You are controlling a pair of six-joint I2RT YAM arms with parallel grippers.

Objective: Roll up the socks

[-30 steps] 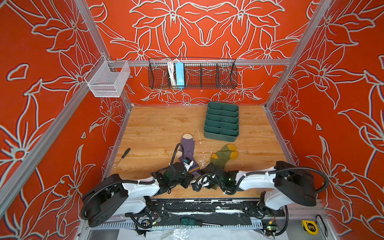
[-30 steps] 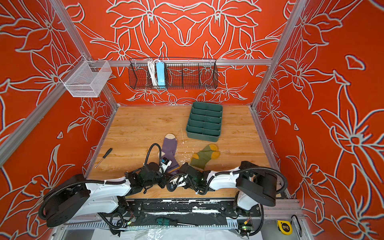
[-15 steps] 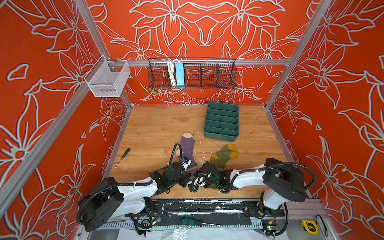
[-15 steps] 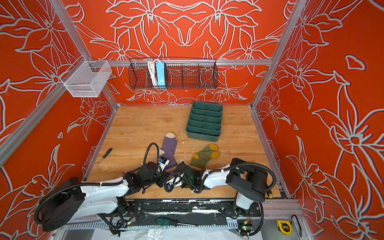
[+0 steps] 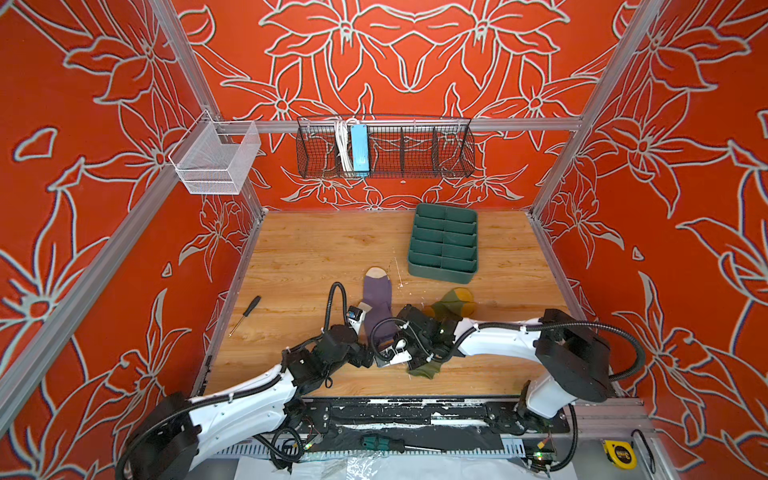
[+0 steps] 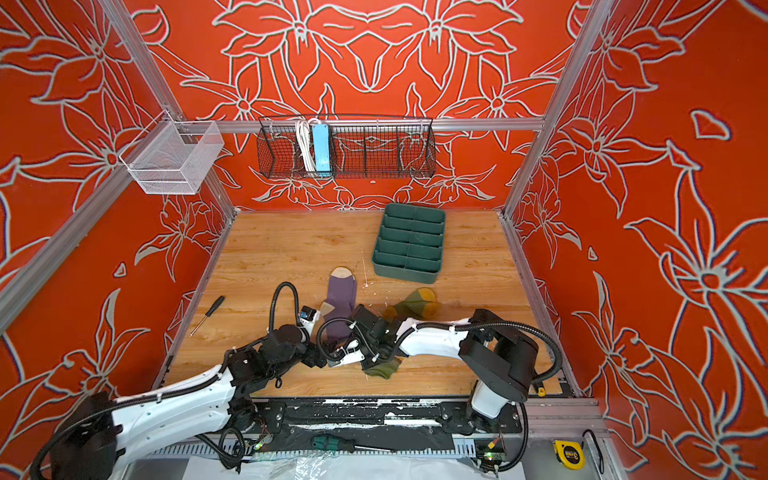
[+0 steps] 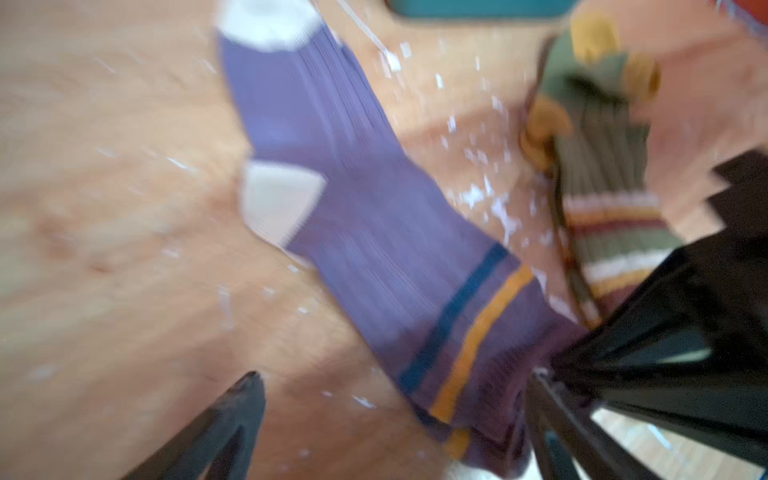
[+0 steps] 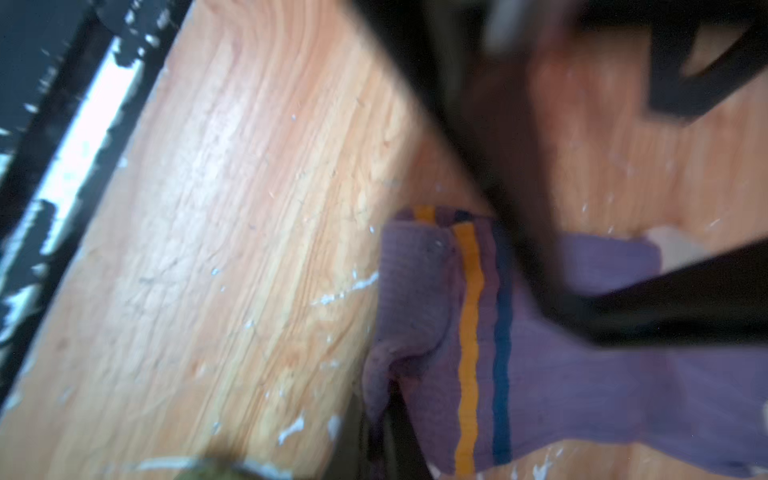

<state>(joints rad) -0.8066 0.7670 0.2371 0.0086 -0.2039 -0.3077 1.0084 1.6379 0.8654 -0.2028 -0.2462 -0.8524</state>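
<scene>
1. L fingers (image 7: 232, 419) stand wide apart and hold nothing. L gripper (image 7: 395, 374) straddles the cuff end of the purple sock (image 5: 377, 299), w/ 1 finger over bare table (image 5: 311, 257) and the other right at the cuff edge.
2. R gripper (image 7: 561, 361) is closed to a point at that same cuff edge and looks pinched on the knit. Wrist views are blurred, so can't tell how many layers it has.
3. Purple sock lies flat, toe twd the green tray (image 5: 444, 245), cuff twd the robot. The cuff corner looks folded over in the R wrist view. Roll barely begun, I'd judge.
4. Olive sock (image 5: 451, 301) lies just beside the purple 1, not stacked on it and mostly hidden under the R arm. Its cuff pokes out near the table's front edge.
5. Risk: the 2 grippers nearly touch at the cuff. If L closes or swings there, its fingers could knock R and break the pinch.
6. Risk: the R pinch sits on the very edge, so thin knit may slip out under pull and the fold would drop flat.
7. Risk: the R arm passes over the olive sock, so a sweep could drag or bunch it.
8. Risk: w/ the socks apart, a roll would take in the purple 1 alone.
</scene>
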